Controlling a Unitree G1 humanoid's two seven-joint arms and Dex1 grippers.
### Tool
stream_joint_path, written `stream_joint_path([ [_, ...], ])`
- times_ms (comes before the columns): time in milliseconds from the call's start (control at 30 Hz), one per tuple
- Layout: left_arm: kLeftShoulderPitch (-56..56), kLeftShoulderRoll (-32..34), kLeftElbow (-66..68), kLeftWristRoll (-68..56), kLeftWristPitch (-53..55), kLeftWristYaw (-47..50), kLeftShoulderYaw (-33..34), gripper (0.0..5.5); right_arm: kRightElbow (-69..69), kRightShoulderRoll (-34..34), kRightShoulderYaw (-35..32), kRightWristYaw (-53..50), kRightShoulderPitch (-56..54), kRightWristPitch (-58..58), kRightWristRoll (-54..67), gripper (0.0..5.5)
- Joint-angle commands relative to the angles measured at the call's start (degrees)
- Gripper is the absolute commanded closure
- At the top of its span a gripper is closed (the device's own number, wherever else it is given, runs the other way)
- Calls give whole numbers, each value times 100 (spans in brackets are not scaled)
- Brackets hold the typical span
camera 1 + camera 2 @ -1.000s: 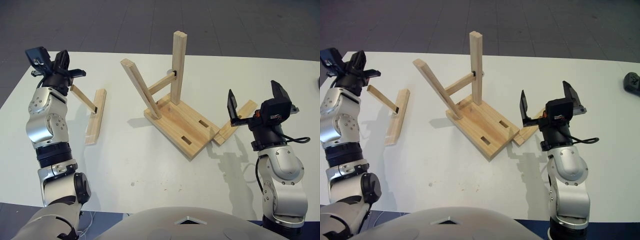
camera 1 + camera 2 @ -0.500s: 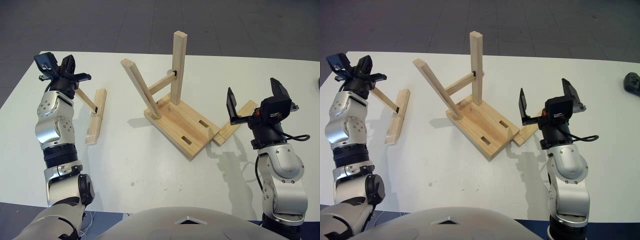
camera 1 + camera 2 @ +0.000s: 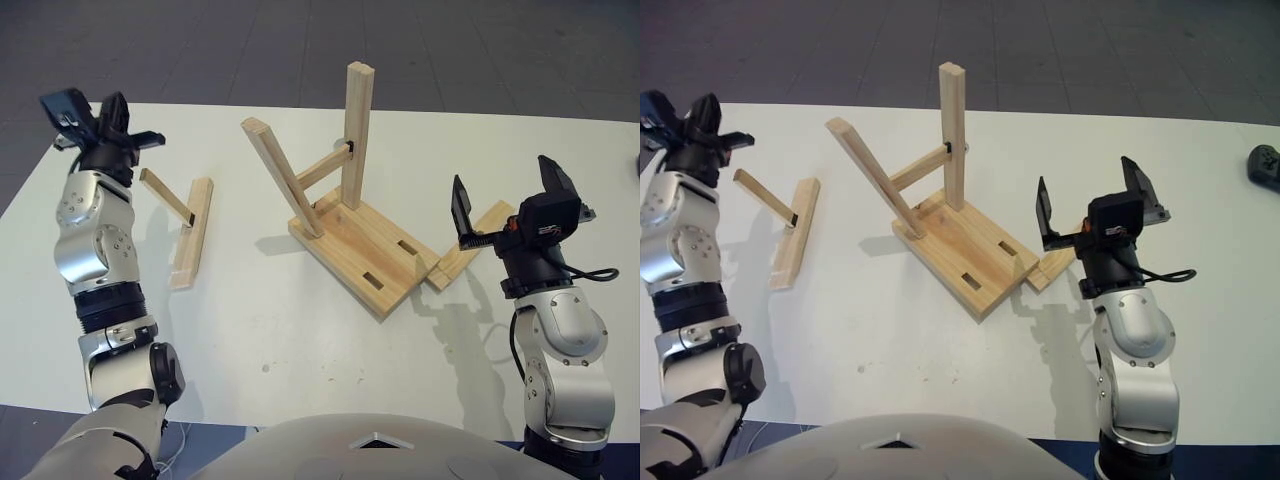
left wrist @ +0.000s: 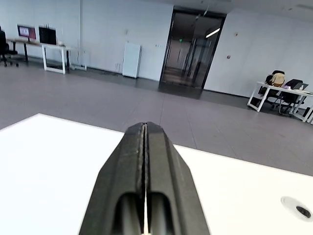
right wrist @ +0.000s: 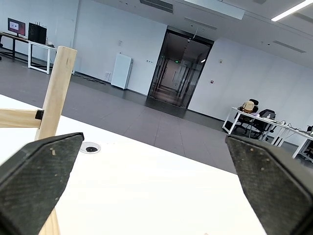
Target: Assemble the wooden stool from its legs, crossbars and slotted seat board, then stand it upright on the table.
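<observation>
Left gripper (image 4: 145, 128) has swung back toward the table's left edge since half a second ago, fingers pressed together. Right gripper (image 3: 503, 180) is spread wide. We see a white table (image 3: 300, 340) and grey office floor beyond. Seat board (image 3: 365, 255) sits mid-table with two legs slotted in. Spare leg (image 3: 490, 222) is partly hidden by the right gripper.

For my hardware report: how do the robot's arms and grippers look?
The left arm and right arm are rounded silver-grey shells with black joint rings. The left gripper and right gripper are black, with wedge-shaped fingers. A black cable loops beside the right wrist.
</observation>
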Motion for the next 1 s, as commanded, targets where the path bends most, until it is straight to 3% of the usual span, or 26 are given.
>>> stream_joint_path([
  [33,450,-309,599,59,154,22,-104,547,-59,-22,1,16,33,95,21,10],
  [300,392,-219,433,-57,84,-13,3,547,-59,-24,33,23,26,121,25,10],
  [633,-448,101,-230,-334,259,98,176,547,-30,-18,77,29,27,103,6,10],
  [1000,-285,-149,3,-183,224,121,5,547,-22,-52,122,39,13,86,-20,10],
])
